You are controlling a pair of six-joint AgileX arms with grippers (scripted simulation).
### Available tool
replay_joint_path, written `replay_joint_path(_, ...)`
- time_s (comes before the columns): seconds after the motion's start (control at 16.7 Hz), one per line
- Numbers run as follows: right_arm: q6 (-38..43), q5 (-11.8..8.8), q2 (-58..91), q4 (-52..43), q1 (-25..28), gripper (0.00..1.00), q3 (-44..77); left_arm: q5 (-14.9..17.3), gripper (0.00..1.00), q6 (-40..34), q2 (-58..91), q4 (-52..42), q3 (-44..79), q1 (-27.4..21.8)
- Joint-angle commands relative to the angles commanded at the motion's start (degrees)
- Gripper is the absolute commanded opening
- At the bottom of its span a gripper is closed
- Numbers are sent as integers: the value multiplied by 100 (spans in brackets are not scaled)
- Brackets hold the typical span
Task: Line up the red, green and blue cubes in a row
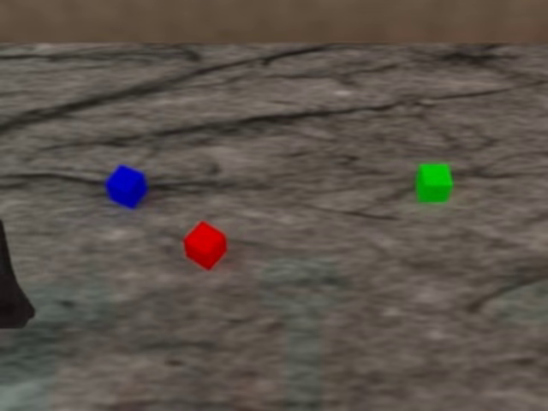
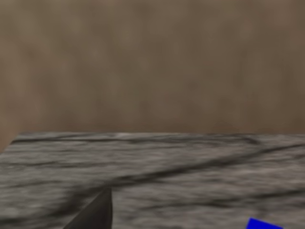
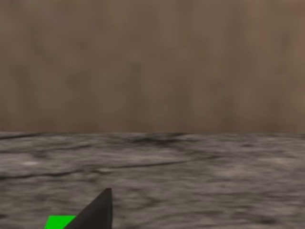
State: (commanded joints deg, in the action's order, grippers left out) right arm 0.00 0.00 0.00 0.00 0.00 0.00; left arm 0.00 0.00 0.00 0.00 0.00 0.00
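- The left gripper [image 1: 12, 295] shows only as a dark shape at the lower left edge of the top view; I cannot tell whether it is spread or pressed together, and it holds nothing that I can see.
- In the left wrist view a single dark finger [image 2: 97, 214] pokes up at the bottom of the frame, with a corner of the blue cube showing at the lower right, apart from it.
- The right gripper does not appear in the top view. In the right wrist view one dark finger [image 3: 97, 213] sits at the bottom of the frame with the green cube just beside it at the lower left; how the fingers stand cannot be told.
- The blue cube [image 1: 126, 186] lies in the left part of the top view, resting on the grey table [image 1: 300, 111].
- The red cube [image 1: 205, 245] lies near the blue one, lower and to its right.
- The green cube [image 1: 434, 182] lies well apart at the right, level with the blue.
- Judging by the scatter, no row exists yet; the whole task seems left to do.
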Motion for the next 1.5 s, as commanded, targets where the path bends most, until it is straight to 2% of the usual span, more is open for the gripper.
replay_joint_path(0.24, 0, 0, 0, 0, 0, 100, 0, 8, 100, 13, 173, -108, 175, -59)
replay_joint_path(0.54, 0, 0, 0, 0, 0, 100, 0, 21, 100, 133, 1670, -990, 1568, -459)
replay_joint_path(1.26, 0, 0, 0, 0, 0, 100, 0, -7, 100, 673, 9070, -4624, 6862, -1954)
replay_joint_path(1.5, 0, 0, 0, 0, 0, 100, 0, 2, 100, 811, 10967, -5570, 8316, -2367)
